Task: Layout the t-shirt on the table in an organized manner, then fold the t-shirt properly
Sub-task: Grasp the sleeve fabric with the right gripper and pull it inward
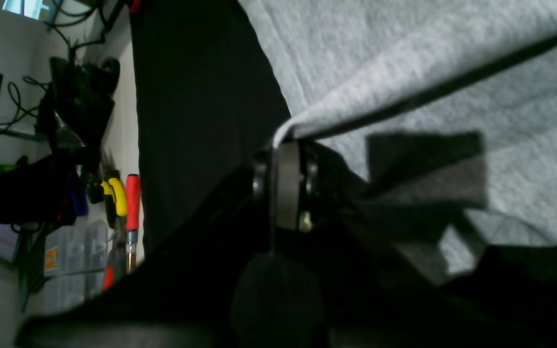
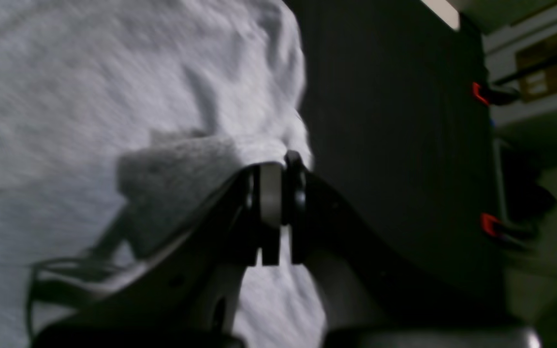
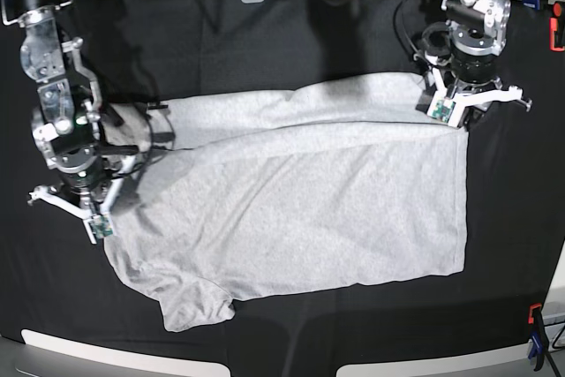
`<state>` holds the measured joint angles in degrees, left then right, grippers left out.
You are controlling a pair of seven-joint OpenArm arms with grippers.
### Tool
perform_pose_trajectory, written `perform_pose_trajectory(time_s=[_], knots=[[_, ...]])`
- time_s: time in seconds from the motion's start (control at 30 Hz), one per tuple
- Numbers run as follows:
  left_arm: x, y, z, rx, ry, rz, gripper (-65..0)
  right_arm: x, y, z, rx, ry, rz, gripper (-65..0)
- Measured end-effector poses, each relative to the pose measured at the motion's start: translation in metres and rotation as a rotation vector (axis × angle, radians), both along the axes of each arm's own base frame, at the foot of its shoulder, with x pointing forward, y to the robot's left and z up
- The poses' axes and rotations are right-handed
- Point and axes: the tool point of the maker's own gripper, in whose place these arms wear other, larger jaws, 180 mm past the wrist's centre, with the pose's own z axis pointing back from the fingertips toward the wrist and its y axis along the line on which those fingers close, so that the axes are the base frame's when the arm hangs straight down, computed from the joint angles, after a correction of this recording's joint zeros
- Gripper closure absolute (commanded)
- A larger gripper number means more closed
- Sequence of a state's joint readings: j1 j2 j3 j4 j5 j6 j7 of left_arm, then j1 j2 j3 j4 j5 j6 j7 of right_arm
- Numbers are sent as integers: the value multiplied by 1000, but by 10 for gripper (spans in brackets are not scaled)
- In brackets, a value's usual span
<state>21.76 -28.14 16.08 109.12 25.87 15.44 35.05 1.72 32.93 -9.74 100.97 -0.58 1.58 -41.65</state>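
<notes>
Folding: carry both pinched corners evenly toward the near hem.
Left gripper [image 1: 285, 145]: clamped on t-shirt [image 3: 300, 209] corner, far right.
Right gripper [image 2: 278, 166]: clamped on left edge.
Table [image 3: 265, 41]: shirt lies mid-table.

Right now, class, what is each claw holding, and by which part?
Both claws are shut on the t-shirt. The left claw pinches a corner of its edge; the right claw pinches the fabric edge on the opposite side.
</notes>
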Motion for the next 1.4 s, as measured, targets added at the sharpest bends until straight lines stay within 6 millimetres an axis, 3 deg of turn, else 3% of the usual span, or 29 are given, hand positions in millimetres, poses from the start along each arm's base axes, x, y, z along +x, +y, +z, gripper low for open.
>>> perform_pose_trajectory(time_s=[0.13, 0.33, 0.47, 0.6, 0.7, 0.77, 0.83, 0.9, 1.0, 1.1, 1.17, 1.23, 1.3, 1.4], knots=[[11, -12, 10, -16, -81, -72, 0, 7, 18, 3, 51, -35, 15, 0], [33, 6, -22, -8, -26, -1, 0, 30, 15, 13, 72, -70, -16, 0], [32, 14, -40, 0, 19, 22, 0, 41, 5, -4, 90, -25, -63, 0], [30, 16, -46, 6, 31, 25, 0, 49, 5, -21, 118, 15, -102, 0], [32, 14, -44, 3, 16, 9, 0, 63, 12, -21, 145, -16, -92, -222], [32, 13, -44, 2, 15, 8, -64, 71, 9, -15, 120, -55, -84, -326], [32, 13, -44, 1, 13, 7, -115, 77, 6, -8, 87, -79, -83, -350], [32, 13, -44, -2, 14, 8, -121, 79, 5, -6, 86, -77, -91, -349], [32, 13, -44, -3, 15, 9, -121, 70, 7, -21, 78, 60, -99, -349], [32, 13, -44, -3, 14, 8, -121, 58, 32, -38, 4, 181, 125, -347], [32, 12, -45, -8, 16, 10, -121, 44, 49, -43, 58, 217, 218, -342], [32, 12, -45, -8, 16, 10, -122, 32, 51, -42, 38, 232, 277, -342], [32, 13, -44, -6, 14, 11, -143, 19, 49, -40, 23, 250, 321, -342], [32, 12, -44, -9, 14, 13, -229, -16, 56, -42, 7, 335, 464, -342]])
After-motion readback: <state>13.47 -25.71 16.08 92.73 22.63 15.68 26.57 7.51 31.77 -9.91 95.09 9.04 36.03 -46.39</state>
